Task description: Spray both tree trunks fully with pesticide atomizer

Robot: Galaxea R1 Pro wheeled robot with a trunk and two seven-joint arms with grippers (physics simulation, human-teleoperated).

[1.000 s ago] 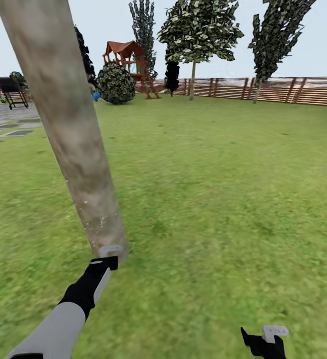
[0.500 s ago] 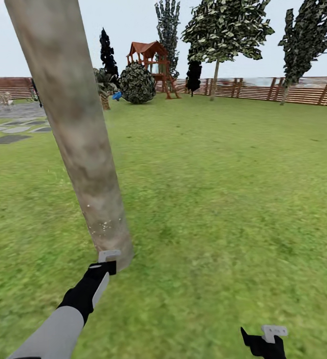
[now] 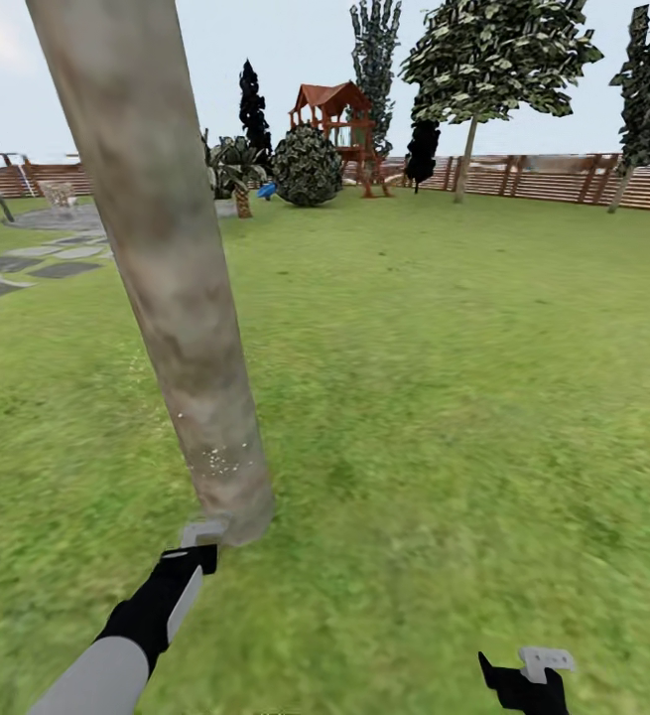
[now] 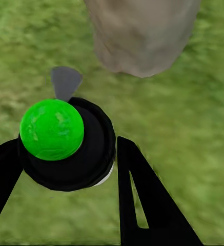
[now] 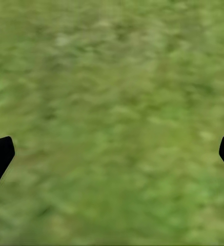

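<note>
From the head camera, the left gripper (image 3: 201,544) is reaching toward the foot of the thick mottled grey-beige tree trunk (image 3: 181,298), just beside it; a scatter of fine white pesticide specks (image 3: 217,459) is clinging low on the bark, the rest above looking bare. The right gripper (image 3: 525,675) is hanging well apart from the trunk over the bright-green grass floor (image 3: 444,397).

From the left wrist, its black fingers (image 4: 142,200) are closed around the black atomizer with the green round cap (image 4: 65,143), nozzle facing the trunk's base. I'd sweep it slowly upward, keeping it aimed.

From the right wrist, the fingers are spread wide, holding nothing.
</note>
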